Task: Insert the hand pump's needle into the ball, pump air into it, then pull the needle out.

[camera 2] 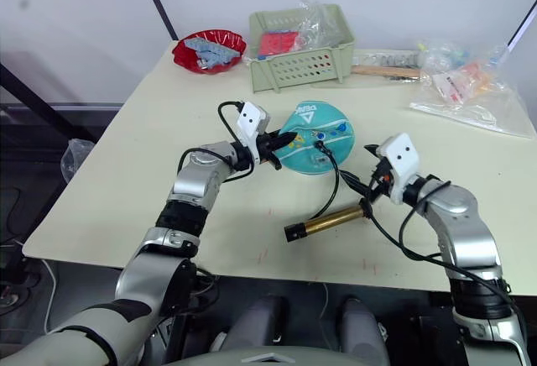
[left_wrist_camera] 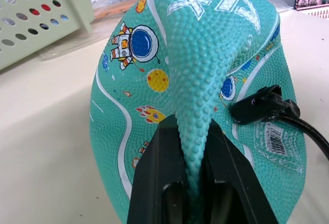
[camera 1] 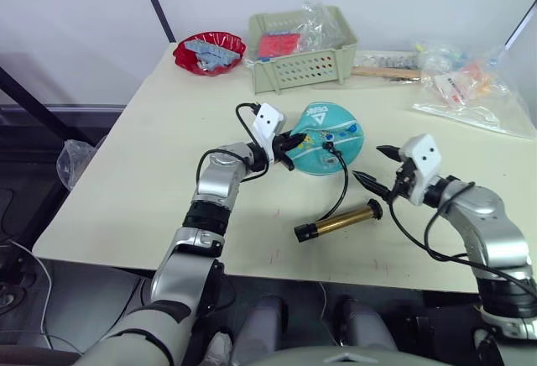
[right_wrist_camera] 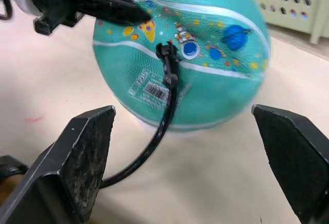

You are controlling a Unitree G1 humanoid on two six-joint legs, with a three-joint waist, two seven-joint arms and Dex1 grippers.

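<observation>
I see the ball lying deflated on the table, in front of the green basket. My left gripper is clenched on a pinched fold of the ball's skin. The black fitting of the needle sits plugged into the ball beside the barcode label, and the hose runs back to the hand pump, which lies flat on the table nearer me. My right gripper hovers spread wide, just beside the pump, holding nothing.
</observation>
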